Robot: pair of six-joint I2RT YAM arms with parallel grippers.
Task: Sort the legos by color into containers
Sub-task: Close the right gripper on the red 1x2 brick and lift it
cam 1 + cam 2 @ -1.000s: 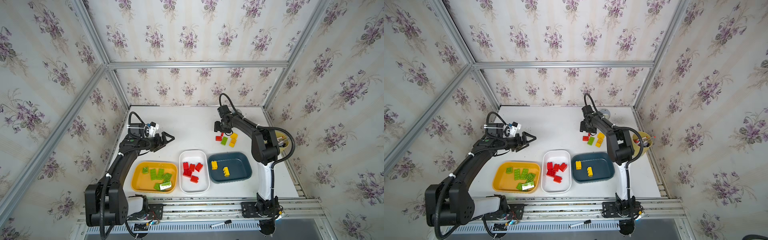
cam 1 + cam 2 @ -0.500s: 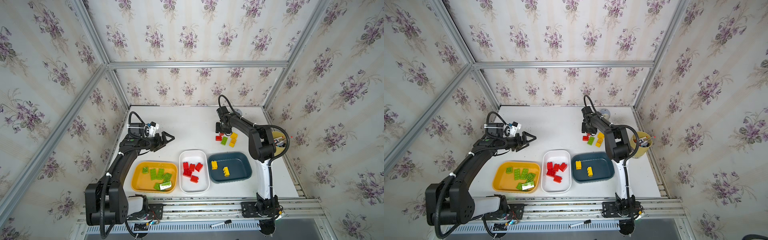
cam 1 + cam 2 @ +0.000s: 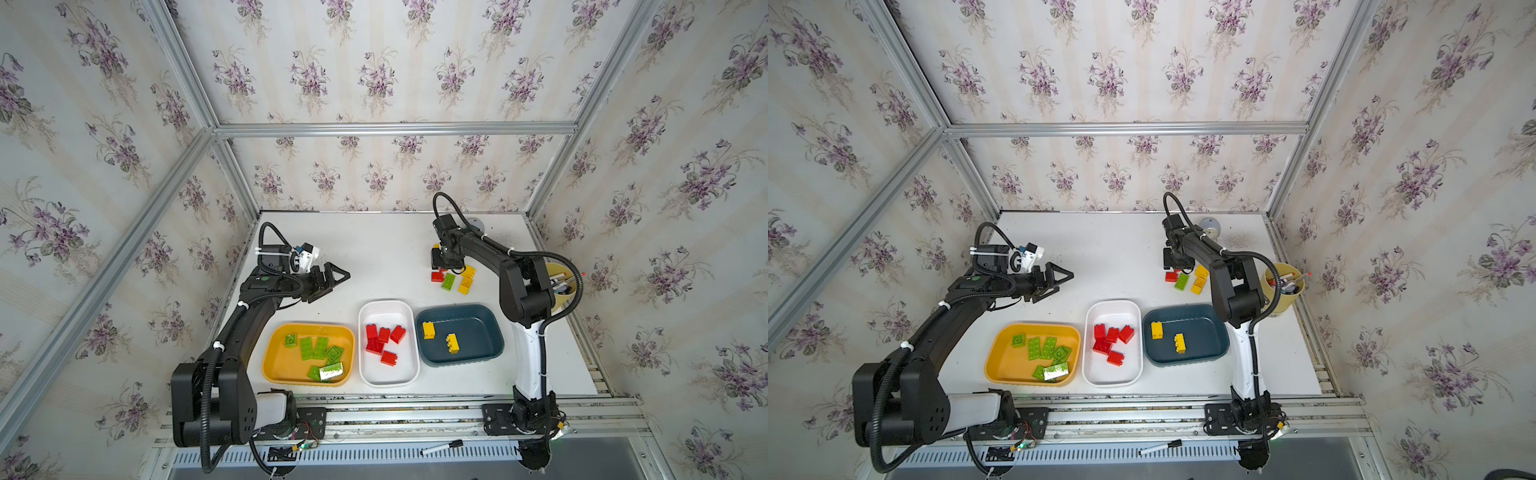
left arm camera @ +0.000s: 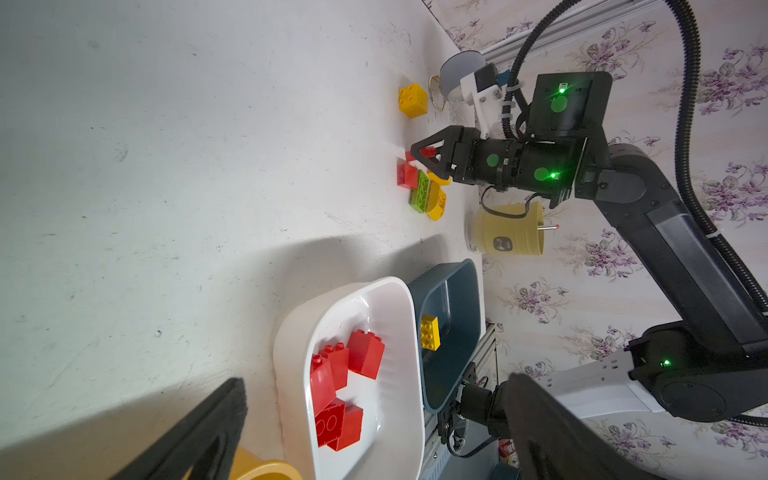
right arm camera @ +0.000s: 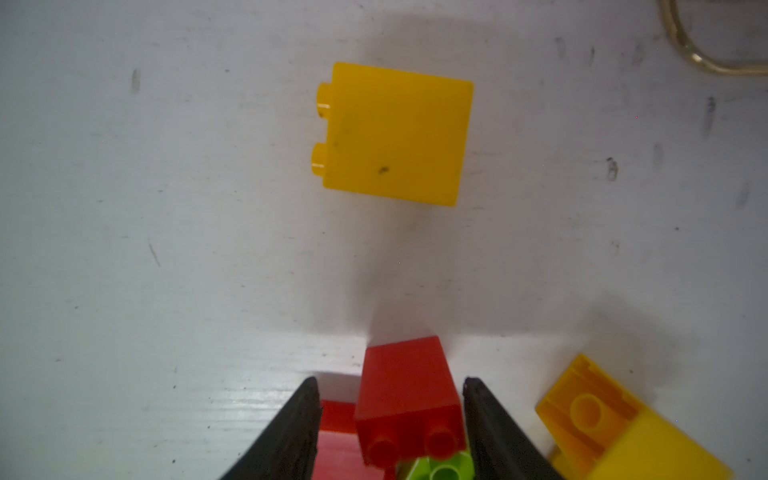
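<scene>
My right gripper is down at the loose pile near the back right, in both top views. It is closing on a tilted red brick, with one finger against the brick's side. Beside it lie another red brick, a green one and yellow ones. A lone yellow brick lies farther back. Green bricks fill the orange tray. Red bricks are in the white tray, and two yellow bricks are in the teal tray. My left gripper hovers open and empty.
A pale yellow cup with pens stands by the right wall, close to my right arm's elbow. A grey round object and a gold ring lie at the back. A marker rests on the front rail.
The right gripper's jaws have narrowed around the red brick, and that arm's elbow has shifted slightly. The left arm has not moved.
</scene>
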